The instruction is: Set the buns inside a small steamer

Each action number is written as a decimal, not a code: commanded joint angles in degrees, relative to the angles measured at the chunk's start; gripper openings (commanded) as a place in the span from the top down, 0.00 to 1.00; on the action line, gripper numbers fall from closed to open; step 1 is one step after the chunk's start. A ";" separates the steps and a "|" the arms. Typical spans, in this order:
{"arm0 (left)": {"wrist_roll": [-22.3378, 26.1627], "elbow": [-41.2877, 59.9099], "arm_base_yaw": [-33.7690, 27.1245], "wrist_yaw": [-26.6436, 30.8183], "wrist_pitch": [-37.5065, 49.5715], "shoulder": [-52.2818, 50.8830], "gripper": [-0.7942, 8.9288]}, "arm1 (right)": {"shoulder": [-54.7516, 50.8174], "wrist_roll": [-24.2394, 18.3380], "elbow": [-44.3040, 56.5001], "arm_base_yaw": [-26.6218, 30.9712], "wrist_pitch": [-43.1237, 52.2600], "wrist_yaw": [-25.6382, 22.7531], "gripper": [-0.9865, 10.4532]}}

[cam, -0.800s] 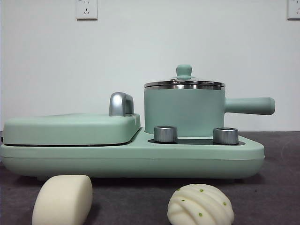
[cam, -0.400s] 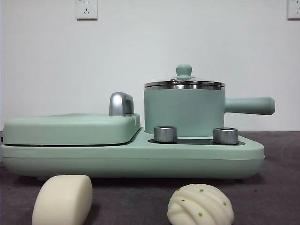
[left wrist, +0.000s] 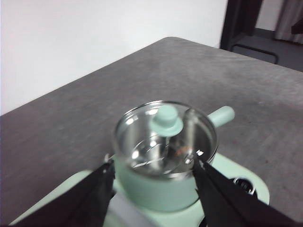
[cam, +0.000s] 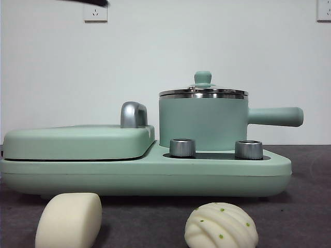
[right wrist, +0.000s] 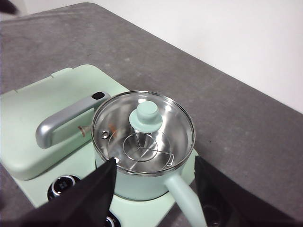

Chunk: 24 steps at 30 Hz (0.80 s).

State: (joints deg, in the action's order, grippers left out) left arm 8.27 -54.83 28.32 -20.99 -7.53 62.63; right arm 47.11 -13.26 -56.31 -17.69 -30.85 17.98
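Observation:
The smooth white bun point(cam: 69, 220) and the pleated, green-specked bun point(cam: 221, 225) lie on the table in front of the appliance. The small steamer point(cam: 202, 123) stands on the appliance's right side with its glass lid and green knob point(cam: 202, 78) on and its handle pointing right. My left gripper point(left wrist: 152, 166) is open and empty, high above the steamer point(left wrist: 165, 156). My right gripper point(right wrist: 155, 163) is open and empty, also above the steamer point(right wrist: 142, 142). A black arm tip point(cam: 85, 2) shows at the front view's top edge. The buns are out of both wrist views.
The flat green griddle cover point(cam: 77, 142) with its chrome handle point(cam: 133, 114) sits left of the steamer on the green base point(cam: 145, 175). Two steel knobs point(cam: 182, 147) stand in front of the steamer. A wire rack point(right wrist: 142, 147) lies inside it.
A black arm tip has come into the front view at the top left edge. The buns, steamer and lid have not moved.

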 commanded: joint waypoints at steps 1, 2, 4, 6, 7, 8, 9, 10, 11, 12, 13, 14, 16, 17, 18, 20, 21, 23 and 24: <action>-2.25 -1.40 1.97 -0.24 5.75 4.39 0.62 | 0.35 3.30 -1.07 -0.33 0.50 -0.07 0.68; -2.84 -1.51 2.64 -0.11 8.15 6.27 0.63 | 0.35 3.91 -1.07 -0.33 0.48 -0.04 0.68; -3.43 -2.03 3.87 0.20 12.04 9.62 0.63 | 0.35 4.33 -1.07 -0.33 0.39 -0.04 0.68; -3.43 -3.17 5.14 0.33 15.43 13.27 0.63 | 0.35 4.59 -1.07 -0.33 0.31 -0.04 0.68; -3.41 -3.82 5.64 0.42 16.68 14.86 0.63 | 0.35 4.96 -1.07 -0.33 0.35 -0.04 0.68; -3.41 -4.70 6.12 0.44 17.84 16.59 0.63 | 0.35 5.31 -1.07 -0.33 0.37 -0.04 0.68; -3.43 -5.77 6.60 0.44 18.64 18.45 0.63 | 0.35 5.38 -1.07 -0.33 0.35 -0.04 0.68; -3.43 -6.80 6.99 0.44 19.02 19.93 0.63 | 0.35 5.35 -1.07 -0.33 0.33 -0.04 0.68; -3.41 -7.89 7.34 0.46 19.21 21.44 0.63 | 0.35 5.35 -1.07 -0.33 0.33 -0.04 0.68; -3.41 -9.49 7.74 0.57 19.34 23.58 0.63 | 0.35 5.35 -1.07 -0.33 0.35 -0.04 0.68; -3.39 -10.64 7.96 0.63 19.26 25.00 0.63 | 0.35 5.35 -1.07 -0.33 0.35 -0.04 0.68; -3.39 -12.09 8.20 0.63 19.19 26.75 0.63 | 0.35 5.35 -1.07 -0.33 0.35 -0.04 0.68; -3.34 -14.36 8.46 0.63 19.19 29.51 0.63 | 0.35 5.35 -1.07 -0.33 0.35 -0.04 0.68; -3.17 -15.54 8.52 0.63 19.19 31.02 0.63 | 0.35 5.35 -1.07 -0.33 0.35 -0.04 0.68; -3.19 -16.57 8.52 0.63 19.17 32.30 0.63 | 0.35 5.35 -1.07 -0.33 0.35 -0.04 0.68; -3.19 -17.92 8.52 0.63 19.32 34.47 0.63 | 0.35 5.35 -1.07 -0.33 0.33 -0.04 0.68; -3.17 -18.49 8.50 0.63 19.34 35.45 0.63 | 0.35 5.35 -1.07 -0.33 0.33 -0.04 0.68; -2.95 -19.04 8.50 0.63 19.41 36.83 0.63 | 0.35 5.35 -1.07 -0.33 0.35 -0.04 0.68; -2.38 -19.08 8.50 0.63 19.63 37.64 0.63 | 0.35 5.35 -1.07 -0.33 0.35 -0.04 0.68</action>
State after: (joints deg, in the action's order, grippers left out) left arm 5.15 -72.40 36.32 -20.51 11.55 98.98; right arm 47.11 -8.67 -56.31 -17.69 -30.85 17.96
